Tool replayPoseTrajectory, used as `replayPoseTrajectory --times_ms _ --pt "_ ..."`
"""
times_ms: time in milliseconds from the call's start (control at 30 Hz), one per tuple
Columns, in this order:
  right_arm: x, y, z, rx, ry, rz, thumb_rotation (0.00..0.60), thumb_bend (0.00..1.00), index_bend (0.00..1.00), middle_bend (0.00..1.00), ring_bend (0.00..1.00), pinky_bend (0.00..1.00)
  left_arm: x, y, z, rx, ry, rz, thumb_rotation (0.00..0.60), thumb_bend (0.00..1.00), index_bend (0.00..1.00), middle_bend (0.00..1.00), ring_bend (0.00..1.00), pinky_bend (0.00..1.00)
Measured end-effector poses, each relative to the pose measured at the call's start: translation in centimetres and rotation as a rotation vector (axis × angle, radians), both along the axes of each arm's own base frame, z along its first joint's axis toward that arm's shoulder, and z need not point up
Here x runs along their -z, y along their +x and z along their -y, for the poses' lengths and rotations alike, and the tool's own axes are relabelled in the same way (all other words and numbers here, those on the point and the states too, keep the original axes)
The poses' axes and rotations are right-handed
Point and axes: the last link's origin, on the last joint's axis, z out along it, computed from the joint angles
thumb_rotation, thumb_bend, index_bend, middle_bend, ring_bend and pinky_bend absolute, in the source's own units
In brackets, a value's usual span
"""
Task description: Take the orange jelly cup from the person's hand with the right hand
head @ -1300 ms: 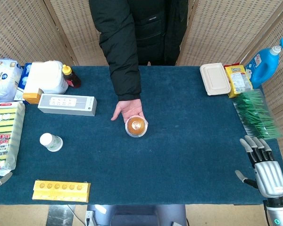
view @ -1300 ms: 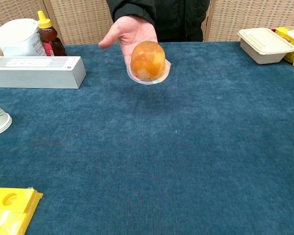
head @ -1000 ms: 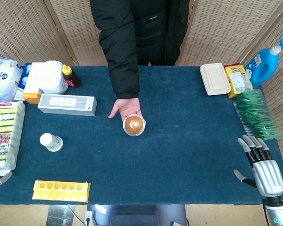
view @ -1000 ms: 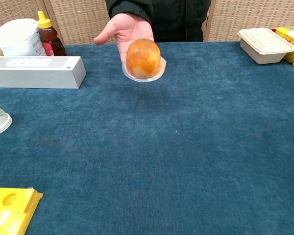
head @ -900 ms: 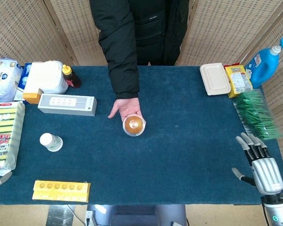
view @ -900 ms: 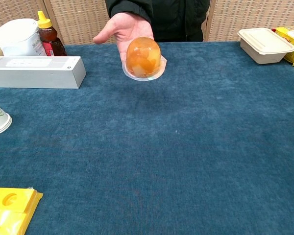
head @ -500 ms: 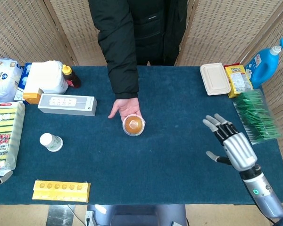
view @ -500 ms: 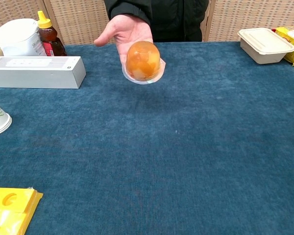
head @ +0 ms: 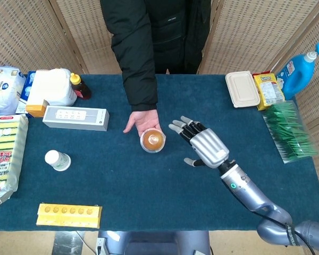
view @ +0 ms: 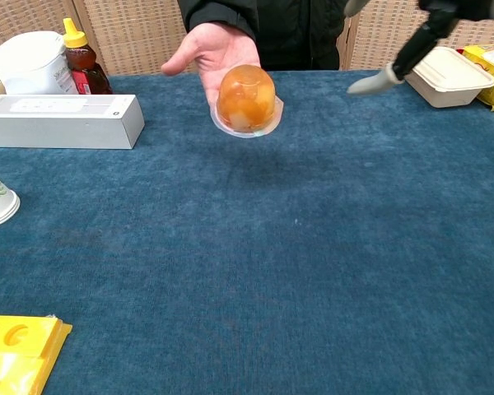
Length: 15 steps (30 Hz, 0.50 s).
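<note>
The orange jelly cup (head: 153, 140) sits upside down, dome up, on the person's hand (head: 143, 121), which is held palm-up above the blue table (head: 165, 191); the chest view shows pale fruit chunks inside the cup (view: 246, 99) and its clear rim resting on the palm. The right hand (head: 201, 144) hovers just beside the cup on its right, fingers (head: 176, 127) spread and holding nothing, not touching the cup; the chest view catches only a grey fingertip and dark fingers at the top edge. The left hand barely shows at the left edge of the head view. Little writing can be read: the yellow snack bag (head: 270, 88) carries a label too small to make out, and the long grey box (head: 75, 118) has a row of small marks on top that cannot be read. Counted, there is one jelly cup, one blue detergent bottle (head: 301, 67) with a white cap, one beige clamshell container (head: 242, 89), one stack of green packets (head: 290, 129), one honey-coloured squeeze bottle (head: 80, 86) with a yellow cap, one large white tub (head: 53, 86), one paper cup (head: 57, 160), one yellow tray (head: 69, 215) with a row of six round dimples, one pack of yellow-green sponges (head: 7, 153), and one white-and-blue bag (head: 3, 89) at the far left corner.
</note>
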Motion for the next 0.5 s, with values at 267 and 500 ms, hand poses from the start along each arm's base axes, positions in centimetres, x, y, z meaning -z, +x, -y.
replayPoseTrajectory --times_ms 267,500 --pt "3.2 3.4 0.9 -0.007 0.060 -0.021 0.600 0.23 0.12 0.13 0.07 0.20 -0.1 -0.1 -0.2 -0.007 0.000 0.003 0.600 0.09 0.00 0.00 0.00 0.04" --pt "5.8 4.6 2.5 0.033 0.086 -0.047 0.600 0.24 0.14 0.15 0.08 0.23 -0.3 -0.2 -0.3 -0.009 0.006 0.012 0.600 0.09 0.00 0.00 0.00 0.04"
